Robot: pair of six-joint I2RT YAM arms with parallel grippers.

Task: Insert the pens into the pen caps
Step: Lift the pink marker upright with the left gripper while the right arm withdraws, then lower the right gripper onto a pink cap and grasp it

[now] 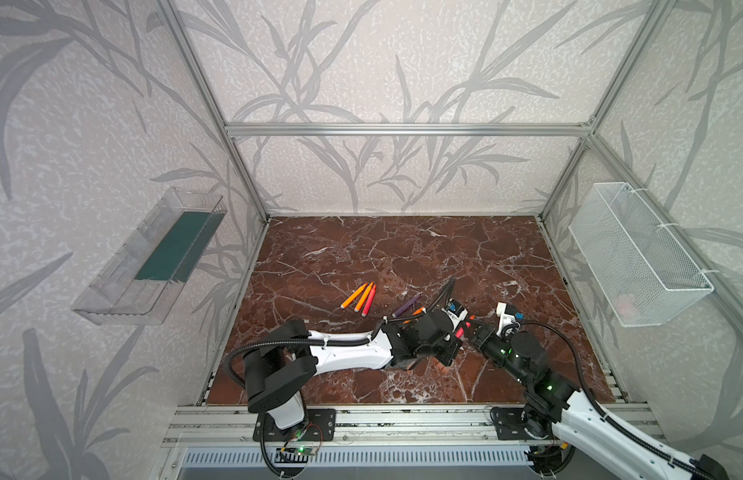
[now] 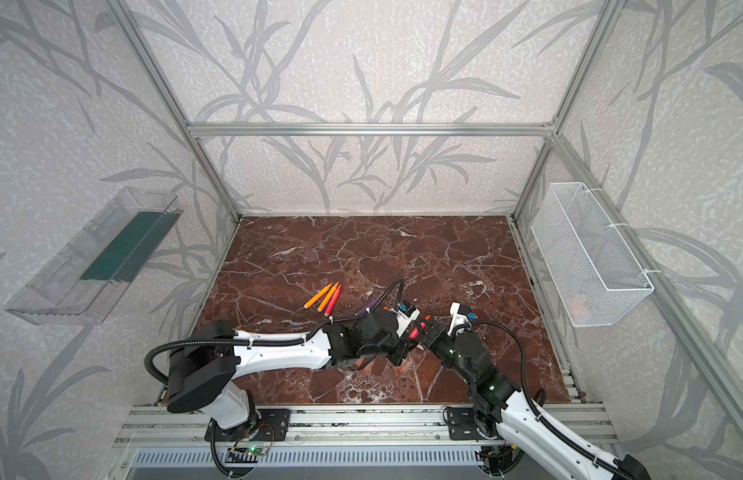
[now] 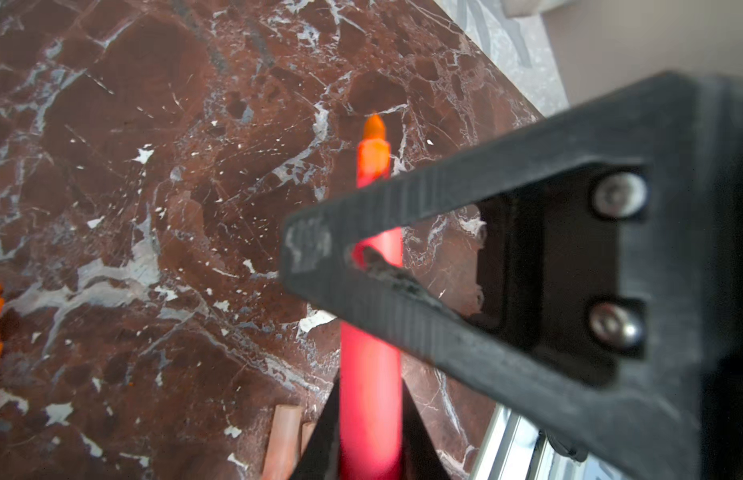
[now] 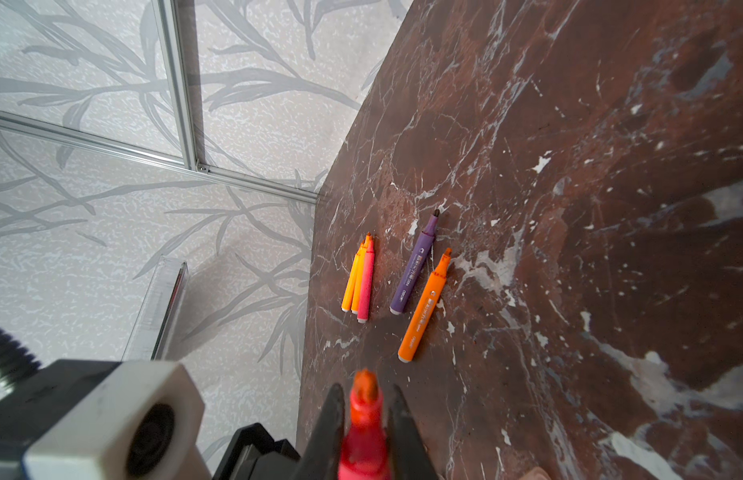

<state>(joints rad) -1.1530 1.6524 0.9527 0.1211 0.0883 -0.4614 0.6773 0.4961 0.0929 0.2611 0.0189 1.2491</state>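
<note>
Marble worktop [image 1: 403, 249] | left fingers [image 3: 320, 449] and right fingers [image 4: 332, 419] both pinch red pen [image 3: 370, 374] near caps [image 3: 282, 440]; risk: uneven release may tilt pen

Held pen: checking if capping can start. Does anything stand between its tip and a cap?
Nothing visible blocks the tip, which juts free past the right pincer. But the left pincer grips the pen too, and the caps lie on the table, none held.
</note>
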